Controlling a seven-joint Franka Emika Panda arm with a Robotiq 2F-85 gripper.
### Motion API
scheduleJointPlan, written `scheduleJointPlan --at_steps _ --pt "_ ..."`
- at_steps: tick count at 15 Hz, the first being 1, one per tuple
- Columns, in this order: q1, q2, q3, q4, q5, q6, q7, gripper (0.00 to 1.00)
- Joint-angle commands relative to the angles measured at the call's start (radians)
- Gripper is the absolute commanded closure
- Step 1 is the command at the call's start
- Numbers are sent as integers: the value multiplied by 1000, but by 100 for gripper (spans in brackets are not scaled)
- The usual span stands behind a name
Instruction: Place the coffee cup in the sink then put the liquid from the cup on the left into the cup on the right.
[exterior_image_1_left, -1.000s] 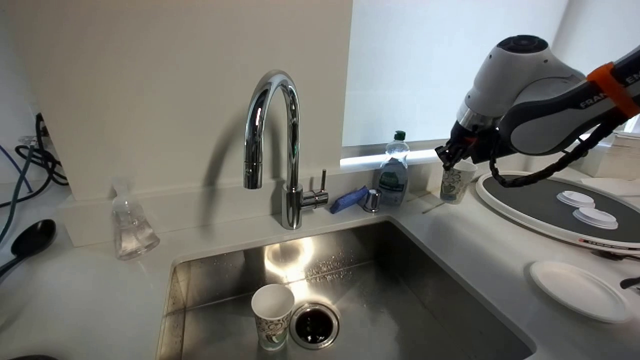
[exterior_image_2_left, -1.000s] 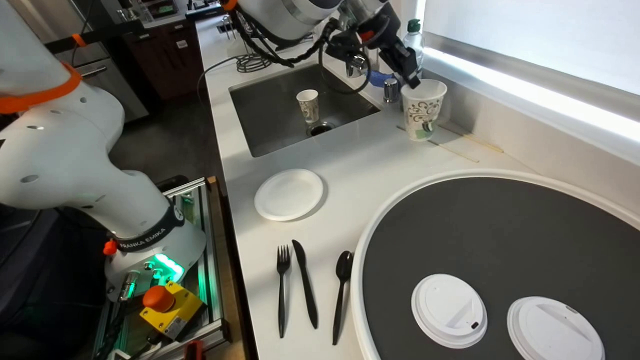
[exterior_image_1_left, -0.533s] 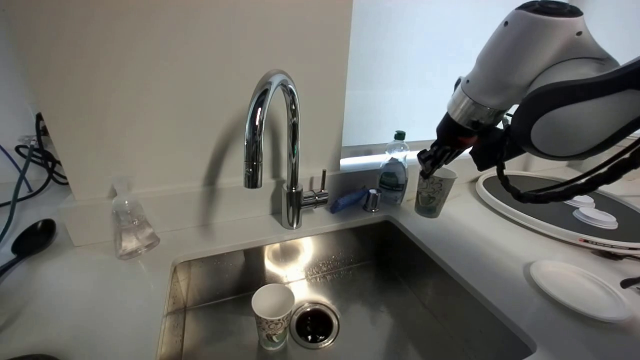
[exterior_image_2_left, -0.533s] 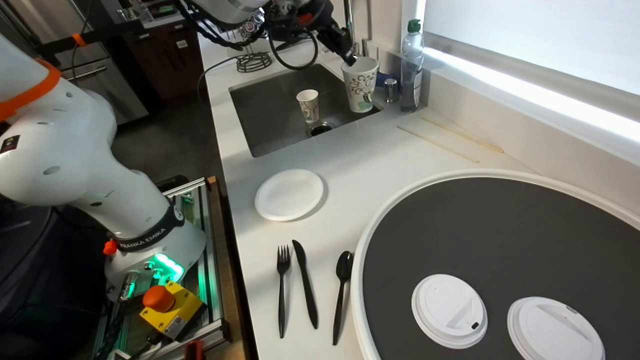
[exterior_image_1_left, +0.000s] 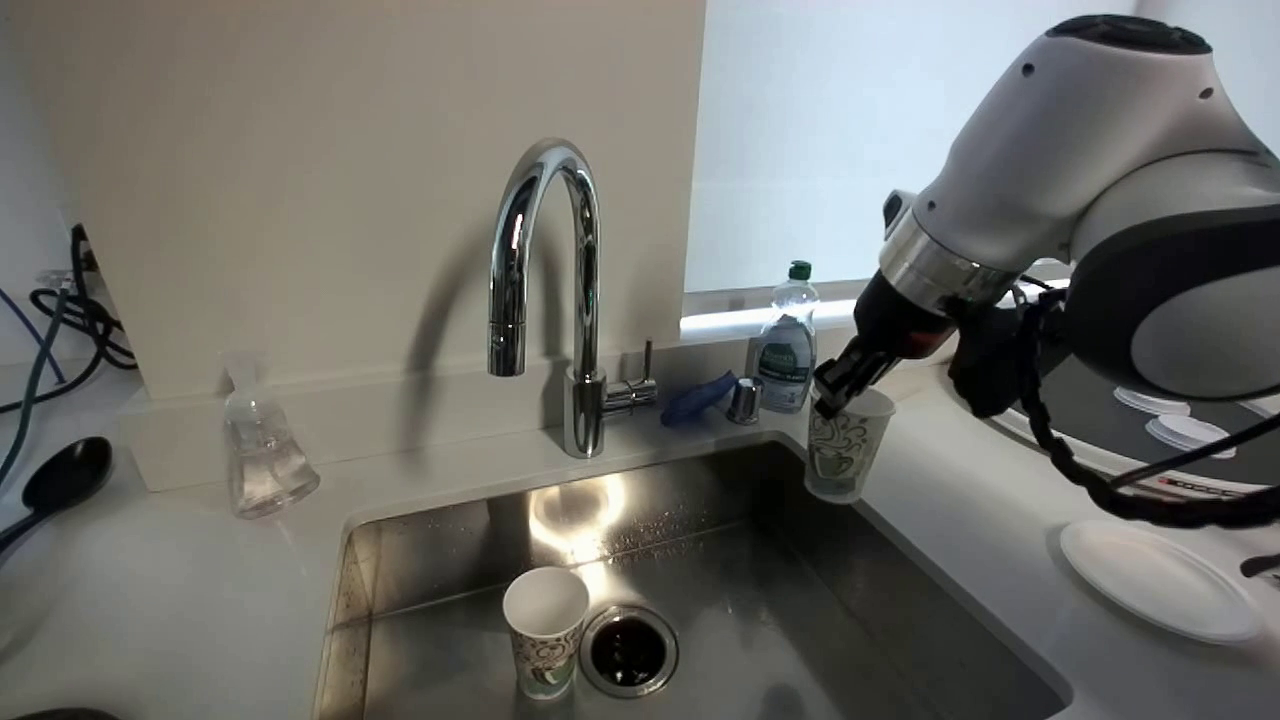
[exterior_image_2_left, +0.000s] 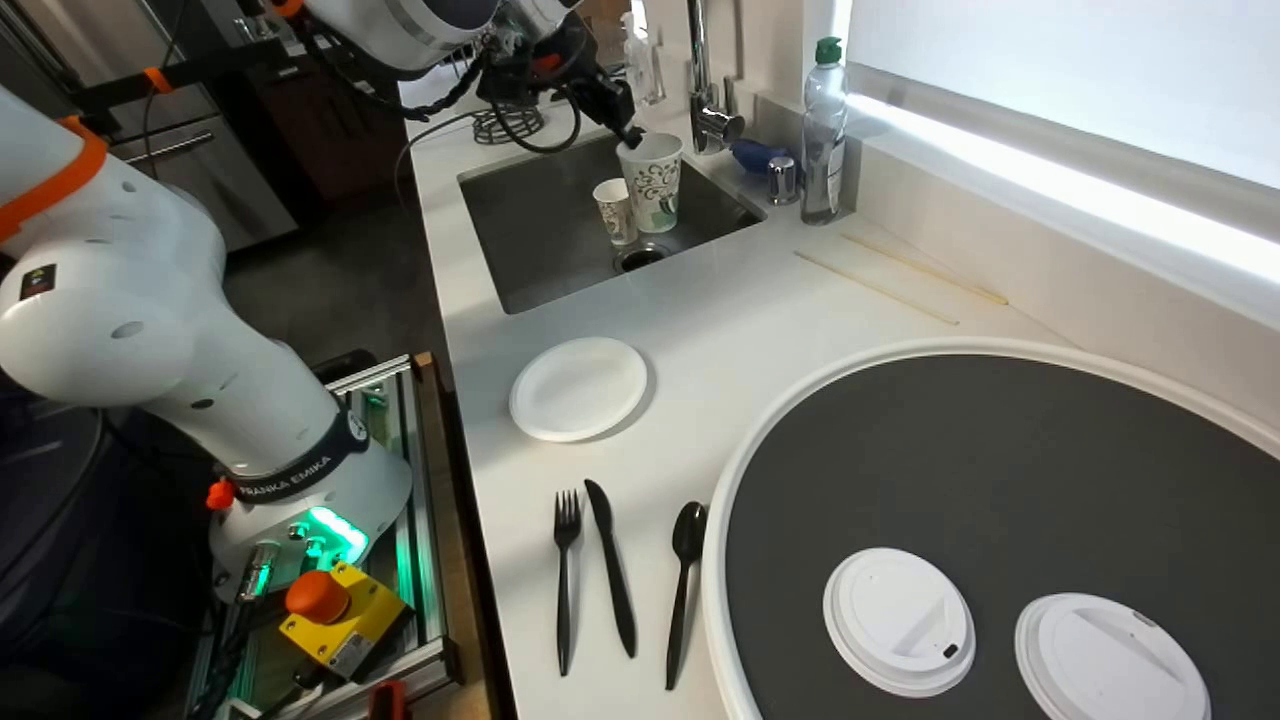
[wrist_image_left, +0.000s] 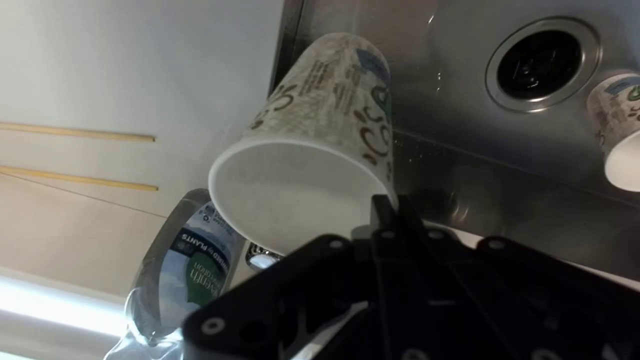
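Currently, my claw (wrist_image_left: 391, 205) pinches one cup (exterior_image_1_left: 846, 450) by its rim; a second cup (exterior_image_1_left: 545, 640) stands in the sink (exterior_image_1_left: 850, 625), both contents unclear; two lids (exterior_image_2_left: 895, 630) lie right.

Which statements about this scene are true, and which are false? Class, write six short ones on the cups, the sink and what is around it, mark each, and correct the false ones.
1. The gripper grips a paper cup by its rim. True.
2. A second cup stands in the sink. True.
3. That second cup lies on its side. False: it is upright, beside the drain.
4. The labelled bottle has a green cap. True.
5. That bottle stands in the sink. False: it stands on the counter.
6. The cutlery is white. False: the fork, knife and spoon are black.
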Motion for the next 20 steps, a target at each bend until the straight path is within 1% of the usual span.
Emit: scheduleJointPlan --at_steps 1,5,6,9,10,11,12,18,19,20 --pt "-10 30 28 -51 -29 100 60 99" --pt "-44 115 65 -50 -86 217 147 99" --pt "-82 129 93 -44 -157 235 217 99" --pt "-123 192 124 -10 -279 285 336 99" --pt "-134 205 134 5 -323 277 371 99" --pt "-96 159 101 -29 -245 259 290 99" --pt "-100 170 103 -22 -255 259 301 96" --pt "-100 170 102 -20 -254 259 297 96" --pt "-100 170 102 -20 -254 259 297 99" --pt "-104 173 111 -10 -277 245 315 99"
